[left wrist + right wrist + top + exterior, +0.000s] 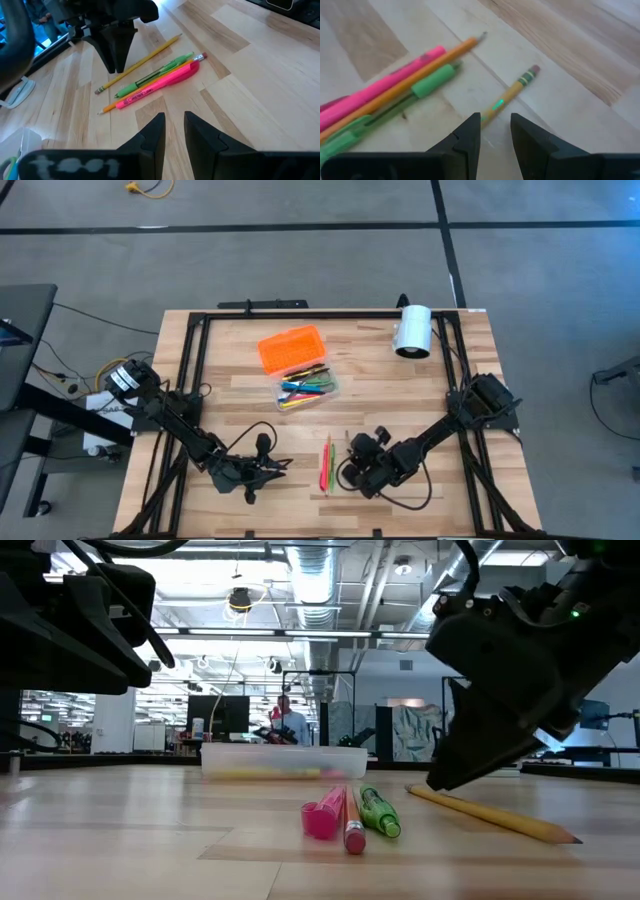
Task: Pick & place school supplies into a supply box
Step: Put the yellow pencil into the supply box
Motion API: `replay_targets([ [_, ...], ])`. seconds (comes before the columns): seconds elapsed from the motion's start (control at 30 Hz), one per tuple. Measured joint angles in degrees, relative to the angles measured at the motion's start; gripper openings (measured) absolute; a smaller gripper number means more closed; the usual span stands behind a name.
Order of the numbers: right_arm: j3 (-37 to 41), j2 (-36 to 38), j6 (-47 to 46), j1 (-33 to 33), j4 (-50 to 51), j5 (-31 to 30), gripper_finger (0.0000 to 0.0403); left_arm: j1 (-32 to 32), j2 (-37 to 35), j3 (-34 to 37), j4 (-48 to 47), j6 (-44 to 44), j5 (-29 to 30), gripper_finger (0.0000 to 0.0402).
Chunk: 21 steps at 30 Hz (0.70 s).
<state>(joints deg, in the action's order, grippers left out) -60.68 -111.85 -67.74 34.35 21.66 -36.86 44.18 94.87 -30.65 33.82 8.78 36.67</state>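
The yellow pencil [512, 92] is lying on the worktop [470, 480] beside the green pen [162, 82]. The right gripper [495, 132] is held low over it, jaws narrowly apart, holding nothing. The pencil's tip is visible. The left gripper [174, 132] is held nearby, jaws narrow.

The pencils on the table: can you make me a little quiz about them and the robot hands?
1. True or false: the orange lid covers the clear box.
2. Which hand hangs right over the yellow pencil? A) left hand B) right hand
3. Fill in: beside the green pen and the orange pencil lies a ____ highlighter.

Key: 1 false, it lies beside the box; 2 B, fingers apart, holding nothing; 3 pink.
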Motion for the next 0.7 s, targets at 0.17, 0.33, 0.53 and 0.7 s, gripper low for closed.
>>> replay_targets([
  [0.17,0.01,0.0,-1.7,0.0,0.8,0.74,0.0102,0.0,0.0,0.0,-0.01,0.28,-0.08,0.0061],
  [0.33,-0.01,0.0,-1.38,0.0,0.19,0.92,0.0102,0.0,0.0,0.0,0.11,1.07,-0.15,0.0061],
  [0.53,-0.01,0.0,-1.33,0.0,0.07,0.74,0.0102,0.0,0.0,0.0,0.16,1.09,-0.15,0.0061],
  [0.7,-0.01,0.0,-0.76,0.0,-1.67,0.75,0.0102,0.0,0.0,0.0,0.15,1.09,-0.14,0.0061],
])
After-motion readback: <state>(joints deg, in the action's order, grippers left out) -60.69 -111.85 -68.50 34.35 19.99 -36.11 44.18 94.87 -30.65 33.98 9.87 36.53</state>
